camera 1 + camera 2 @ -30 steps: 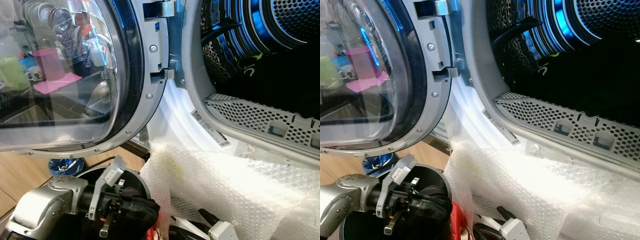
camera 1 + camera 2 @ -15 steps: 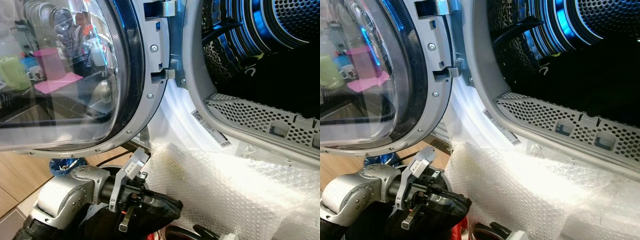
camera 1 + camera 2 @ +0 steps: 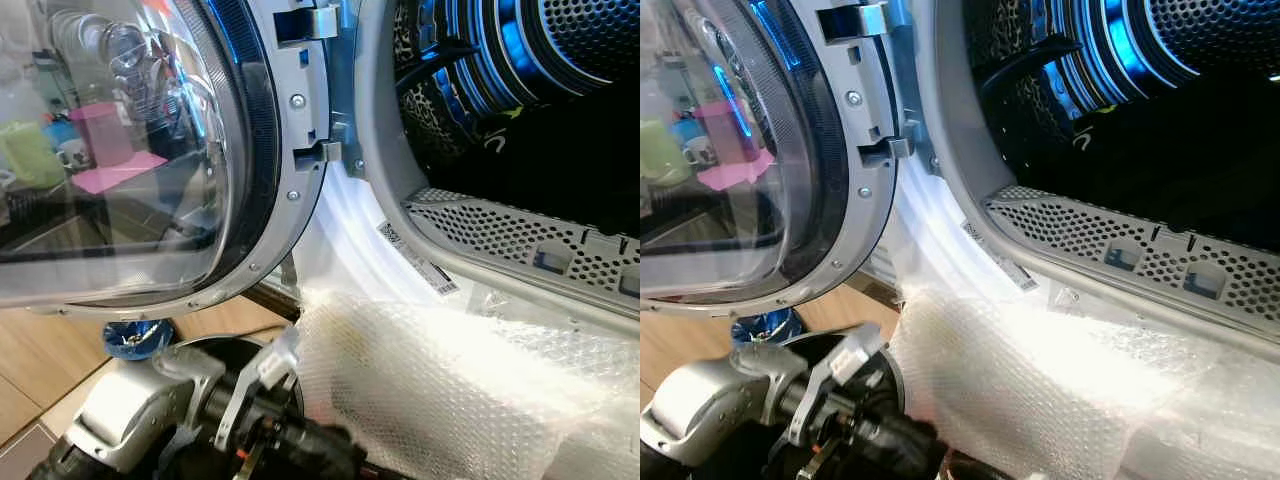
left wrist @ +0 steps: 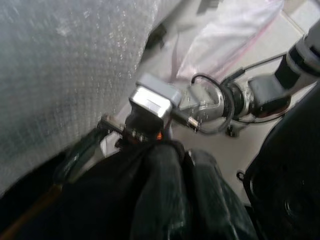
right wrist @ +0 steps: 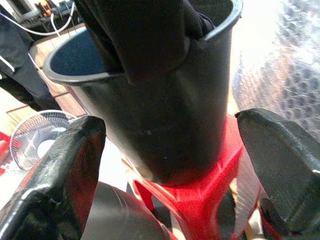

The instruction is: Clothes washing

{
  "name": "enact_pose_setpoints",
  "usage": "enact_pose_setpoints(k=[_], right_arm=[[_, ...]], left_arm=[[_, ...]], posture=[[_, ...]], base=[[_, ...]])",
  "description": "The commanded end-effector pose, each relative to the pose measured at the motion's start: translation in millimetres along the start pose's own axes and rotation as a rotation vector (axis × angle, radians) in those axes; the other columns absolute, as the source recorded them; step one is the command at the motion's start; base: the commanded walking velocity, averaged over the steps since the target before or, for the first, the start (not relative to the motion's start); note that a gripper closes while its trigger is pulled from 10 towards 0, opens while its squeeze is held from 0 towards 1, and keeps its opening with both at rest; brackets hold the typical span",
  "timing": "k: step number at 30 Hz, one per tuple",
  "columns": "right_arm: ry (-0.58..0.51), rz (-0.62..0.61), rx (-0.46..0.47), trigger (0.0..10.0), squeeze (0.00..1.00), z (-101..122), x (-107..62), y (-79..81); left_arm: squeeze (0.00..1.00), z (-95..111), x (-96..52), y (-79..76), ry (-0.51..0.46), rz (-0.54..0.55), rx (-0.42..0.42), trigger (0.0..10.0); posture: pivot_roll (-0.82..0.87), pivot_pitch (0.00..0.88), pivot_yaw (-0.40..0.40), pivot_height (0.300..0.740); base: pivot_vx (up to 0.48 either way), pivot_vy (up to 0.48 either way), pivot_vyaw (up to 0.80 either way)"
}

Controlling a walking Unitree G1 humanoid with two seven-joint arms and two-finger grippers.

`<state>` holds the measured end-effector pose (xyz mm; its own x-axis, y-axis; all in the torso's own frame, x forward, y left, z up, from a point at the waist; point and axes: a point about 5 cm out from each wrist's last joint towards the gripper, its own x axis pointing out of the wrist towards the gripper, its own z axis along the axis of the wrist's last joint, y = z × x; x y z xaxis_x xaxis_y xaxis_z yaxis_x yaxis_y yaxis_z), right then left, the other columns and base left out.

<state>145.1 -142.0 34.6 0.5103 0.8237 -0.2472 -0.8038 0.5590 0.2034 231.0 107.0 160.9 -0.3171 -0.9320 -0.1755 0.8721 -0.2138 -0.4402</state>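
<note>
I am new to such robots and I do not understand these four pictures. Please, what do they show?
The two top pictures come from the robot's head, looking down at an open washer: its glass door swung to the left, its dark drum on the right. Bubble wrap covers the washer's front below the opening. The silver left arm reaches in low, and its jaws hold a black cloth. The other two pictures come from cameras on the wrists. The right one looks between two open black fingers at a black bucket with dark cloth hanging over its rim, standing on something red.
</note>
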Motion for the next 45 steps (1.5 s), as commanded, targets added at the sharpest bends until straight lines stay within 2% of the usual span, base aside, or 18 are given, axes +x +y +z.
enact_pose_setpoints(k=[1, 4, 9, 17, 21, 24, 27, 28, 36, 37, 38, 39, 40, 45], right_arm=[[-0.022, 0.031, 0.003, 10.0, 0.00, 4.6, 2.9, 5.7], [-0.096, 0.036, -0.004, 10.0, 0.00, 22.0, 12.3, 6.6], [-0.151, 0.049, 0.000, 10.0, 0.00, 34.8, 24.5, 9.0], [-0.148, 0.049, -0.012, 10.0, 0.00, 38.3, 34.5, 11.5], [-0.075, 0.016, -0.039, 10.0, 0.00, 30.0, 44.3, 4.4], [-0.119, -0.014, -0.025, 10.0, 0.00, 35.6, 53.3, -1.7], [-0.151, 0.008, -0.007, 10.0, 0.00, 40.4, 56.1, 0.1], [-0.170, 0.075, 0.013, 10.0, 0.00, 43.7, 57.5, 7.4], [-0.149, 0.204, 0.015, 10.0, 0.00, 46.4, 63.4, 14.2], [-0.143, 0.210, 0.013, 7.1, 0.00, 46.1, 64.0, 13.9], [-0.135, 0.214, 0.006, 1.0, 0.00, 45.6, 64.4, 13.3], [-0.131, 0.217, 0.002, 1.0, 0.00, 45.2, 64.7, 12.9], [-0.129, 0.220, 0.002, 0.0, 0.00, 45.0, 64.7, 12.6], [-0.134, 0.218, 0.000, 0.0, 0.00, 46.0, 65.2, 9.4]], left_arm=[[0.00, 0.9, 0.1, -3.2, 0.019, -0.015, 0.023, 0.0], [0.00, 4.7, 6.1, -4.7, 0.006, -0.039, 0.028, 0.0], [0.00, 4.9, 9.5, -4.5, 0.010, -0.053, 0.038, 0.0], [0.00, 5.2, 11.1, -3.6, 0.010, -0.054, 0.048, 0.0], [0.00, 7.8, 14.8, 0.3, -0.006, -0.042, 0.062, 0.0], [0.00, 8.4, 17.8, 0.8, -0.010, -0.049, 0.063, 0.0], [0.00, 8.6, 18.2, 0.5, -0.009, -0.052, 0.067, 0.0], [0.00, 8.9, 18.4, 0.5, -0.010, -0.051, 0.070, 0.0], [0.00, 9.8, 19.2, 3.3, -0.011, -0.038, 0.082, 0.0], [0.00, 10.2, 19.3, 3.5, -0.012, -0.039, 0.083, 0.0], [0.00, 10.6, 19.6, 3.7, -0.012, -0.038, 0.086, 0.0], [0.00, 10.9, 19.8, 3.8, -0.012, -0.038, 0.087, 0.0], [0.00, 11.2, 20.0, 3.8, -0.013, -0.038, 0.089, 0.0], [0.00, 11.2, 20.6, 5.0, -0.016, -0.031, 0.096, 0.0]], posture=[[0.11, 0.000, 0.124, 0.740], [0.11, 0.000, 0.120, 0.740], [0.11, 0.000, 0.119, 0.740], [0.11, 0.000, 0.117, 0.740], [0.10, 0.000, 0.115, 0.740], [0.11, 0.000, 0.114, 0.740], [0.11, 0.000, 0.114, 0.740], [0.11, 0.000, 0.112, 0.740], [0.11, 0.000, 0.110, 0.740], [0.11, 0.000, 0.110, 0.740], [0.11, 0.000, 0.109, 0.740], [0.11, 0.000, 0.109, 0.740], [0.11, 0.000, 0.109, 0.740], [0.12, 0.000, 0.107, 0.740]], base=[[0.000, 0.000, 0.00], [0.000, 0.000, 0.00], [0.000, 0.000, 0.00], [0.000, 0.000, 0.00], [0.000, 0.000, 0.00], [0.000, 0.000, 0.00], [0.000, 0.000, 0.00], [0.000, 0.000, 0.00], [0.000, 0.000, 0.00], [0.000, 0.000, 0.00], [0.000, 0.000, 0.00], [0.000, 0.000, 0.00], [0.000, 0.000, 0.00], [0.000, 0.000, 0.00]])
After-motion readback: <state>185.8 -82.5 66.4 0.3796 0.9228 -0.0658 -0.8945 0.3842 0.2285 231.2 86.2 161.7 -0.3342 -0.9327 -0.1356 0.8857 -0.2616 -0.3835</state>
